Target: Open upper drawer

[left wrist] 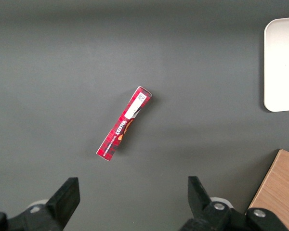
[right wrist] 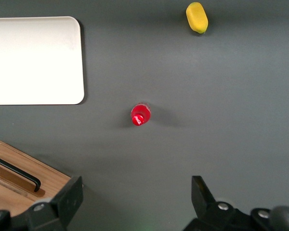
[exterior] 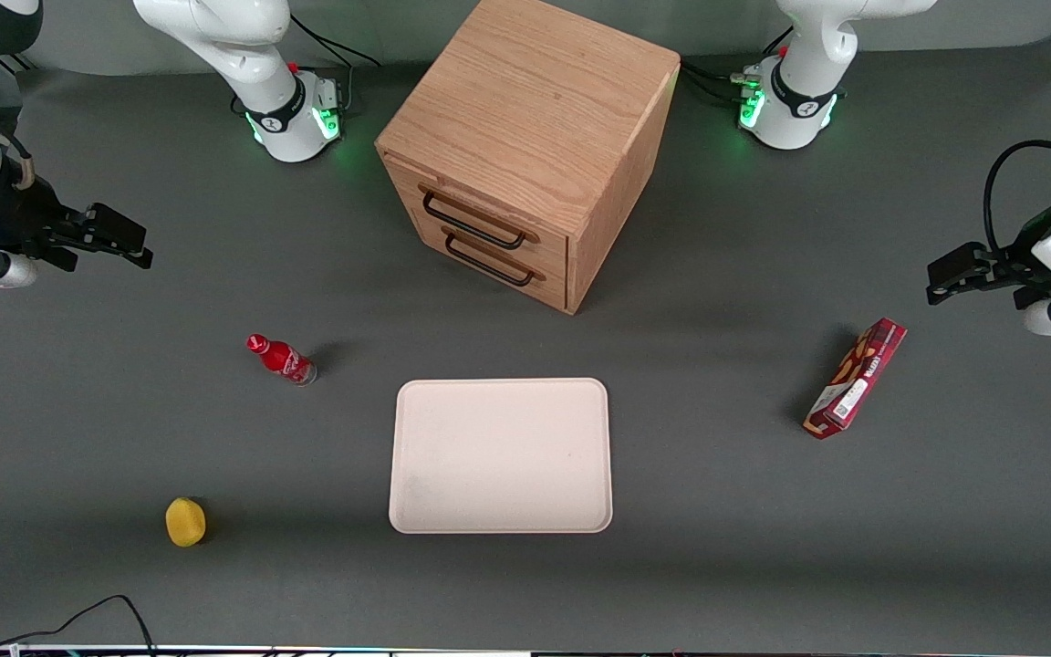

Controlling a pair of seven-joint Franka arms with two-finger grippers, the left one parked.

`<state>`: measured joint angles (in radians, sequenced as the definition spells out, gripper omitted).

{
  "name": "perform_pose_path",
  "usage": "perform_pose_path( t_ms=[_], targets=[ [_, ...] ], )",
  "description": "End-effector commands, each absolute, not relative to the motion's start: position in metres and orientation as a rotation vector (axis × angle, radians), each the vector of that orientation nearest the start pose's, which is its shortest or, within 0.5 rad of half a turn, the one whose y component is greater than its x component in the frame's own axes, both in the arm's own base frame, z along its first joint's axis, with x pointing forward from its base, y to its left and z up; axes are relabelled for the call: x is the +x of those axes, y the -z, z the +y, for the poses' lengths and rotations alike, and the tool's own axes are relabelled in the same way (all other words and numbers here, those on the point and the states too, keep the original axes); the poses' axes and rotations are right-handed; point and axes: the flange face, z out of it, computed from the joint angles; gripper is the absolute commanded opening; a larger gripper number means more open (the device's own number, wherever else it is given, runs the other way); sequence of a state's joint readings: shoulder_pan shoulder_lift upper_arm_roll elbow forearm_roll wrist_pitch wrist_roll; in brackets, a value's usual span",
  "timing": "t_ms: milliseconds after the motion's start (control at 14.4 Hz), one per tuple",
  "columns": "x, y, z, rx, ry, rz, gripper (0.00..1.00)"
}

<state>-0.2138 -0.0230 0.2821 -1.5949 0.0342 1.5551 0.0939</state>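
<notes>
The light-oak cabinet (exterior: pixel 535 128) stands at the middle of the table, farther from the front camera than the tray. Its upper drawer (exterior: pixel 452 196) is shut, with a long black bar handle (exterior: pixel 475 222) across its front. My gripper (exterior: pixel 135 242) hovers above the table toward the working arm's end, well apart from the cabinet and well above the drawer fronts. It is open with nothing between its fingers (right wrist: pixel 70 197). In the right wrist view a corner of the cabinet (right wrist: pixel 48 180) with a black handle (right wrist: pixel 17 172) shows beside the gripper (right wrist: pixel 137 202).
The lower drawer's handle (exterior: pixel 494 262) sits just under the upper one. A white tray (exterior: pixel 500 454) lies nearer the front camera than the cabinet. A red bottle (exterior: pixel 282 359) and a yellow object (exterior: pixel 185 521) lie toward the working arm's end, a red snack box (exterior: pixel 856 378) toward the parked arm's.
</notes>
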Motion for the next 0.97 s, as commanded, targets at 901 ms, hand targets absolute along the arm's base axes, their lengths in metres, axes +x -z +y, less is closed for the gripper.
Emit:
perform_pose_path(
  t_ms=[901],
  targets=[
    [0.558,-0.606,0.069,-3.011,-0.048,-0.001,1.0]
  ],
)
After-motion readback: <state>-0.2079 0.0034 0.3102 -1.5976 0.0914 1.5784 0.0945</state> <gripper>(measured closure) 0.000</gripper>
